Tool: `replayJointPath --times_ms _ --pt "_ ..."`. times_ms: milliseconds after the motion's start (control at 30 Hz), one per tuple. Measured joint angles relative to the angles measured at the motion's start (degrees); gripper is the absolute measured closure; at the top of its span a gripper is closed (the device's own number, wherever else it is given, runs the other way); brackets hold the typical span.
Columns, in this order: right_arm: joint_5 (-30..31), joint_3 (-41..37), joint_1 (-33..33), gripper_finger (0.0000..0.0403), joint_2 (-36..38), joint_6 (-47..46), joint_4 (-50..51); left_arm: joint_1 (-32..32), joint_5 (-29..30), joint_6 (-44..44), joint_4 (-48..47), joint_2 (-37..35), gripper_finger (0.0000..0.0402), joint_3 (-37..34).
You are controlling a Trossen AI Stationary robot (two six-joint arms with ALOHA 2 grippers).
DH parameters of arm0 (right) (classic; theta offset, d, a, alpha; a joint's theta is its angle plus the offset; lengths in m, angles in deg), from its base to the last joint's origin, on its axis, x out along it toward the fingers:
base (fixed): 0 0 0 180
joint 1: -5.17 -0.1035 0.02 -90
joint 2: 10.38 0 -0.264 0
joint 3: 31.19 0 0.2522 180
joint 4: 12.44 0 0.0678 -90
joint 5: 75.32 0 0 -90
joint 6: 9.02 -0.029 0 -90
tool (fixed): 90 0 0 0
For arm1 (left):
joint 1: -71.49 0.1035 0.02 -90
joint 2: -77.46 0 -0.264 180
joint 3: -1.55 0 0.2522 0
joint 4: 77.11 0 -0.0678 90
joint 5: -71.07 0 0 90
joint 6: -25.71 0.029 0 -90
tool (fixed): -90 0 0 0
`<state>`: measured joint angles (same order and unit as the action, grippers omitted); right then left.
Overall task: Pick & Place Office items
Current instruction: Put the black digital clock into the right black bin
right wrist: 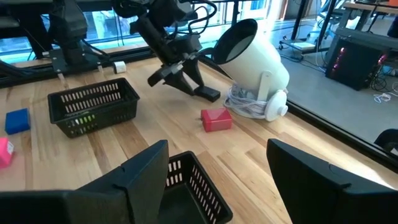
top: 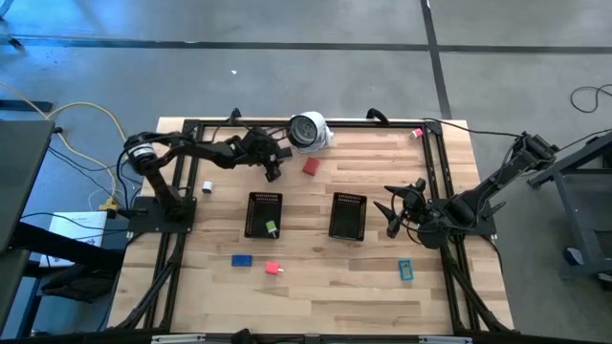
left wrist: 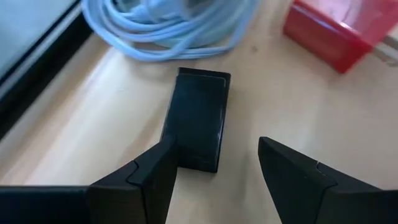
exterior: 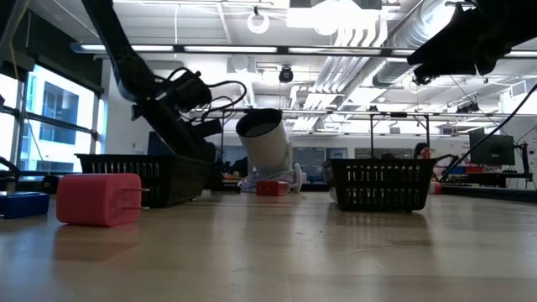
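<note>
High view: overhead, looking straight down on the whole desk (top: 316,287), both arms and the surrounding floor; far off.

Low view: at desk-top height, level across the wood into the room behind; a pink block (exterior: 99,199) sits very near the lens.

Left wrist view: close, angled down past the left pincer (left wrist: 214,171) at a black piece (left wrist: 198,118), a coiled pale cable (left wrist: 161,28) and the red block (left wrist: 339,31).

Right wrist view: farther back, looking across the desk past the right pincer (right wrist: 217,180).

Shared: the white round object (top: 309,131) and red block appear in the high, low and right wrist views.
</note>
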<state>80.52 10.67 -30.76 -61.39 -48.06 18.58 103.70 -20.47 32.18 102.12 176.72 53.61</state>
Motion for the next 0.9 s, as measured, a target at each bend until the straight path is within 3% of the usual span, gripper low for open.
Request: replayJointPath --times_ms 167,333,500,700,900 --pt "0.0 0.0 -0.01 0.0143 0.0 -0.19 0.08 -1.67 -3.95 -1.07 -2.63 -0.09 0.0187 0.02" --pt "0.0 0.0 -0.01 0.0143 0.0 -0.26 0.1 -3.39 1.43 -0.21 -2.67 -1.77 0.0187 -0.11" --pt "-0.02 0.0 0.0 0.0143 0.0 -0.28 0.26 -5.77 8.92 1.07 -6.24 -8.57 0.0187 -0.72" --pt "-0.04 -0.02 0.01 0.0143 -0.02 -0.26 0.48 -7.77 10.73 2.76 -6.91 -17.05 0.0187 -0.36" --pt "-0.04 -0.02 0.01 0.0143 0.0 -0.26 0.47 -8.39 13.78 5.22 -8.48 -20.45 0.0187 -0.33"
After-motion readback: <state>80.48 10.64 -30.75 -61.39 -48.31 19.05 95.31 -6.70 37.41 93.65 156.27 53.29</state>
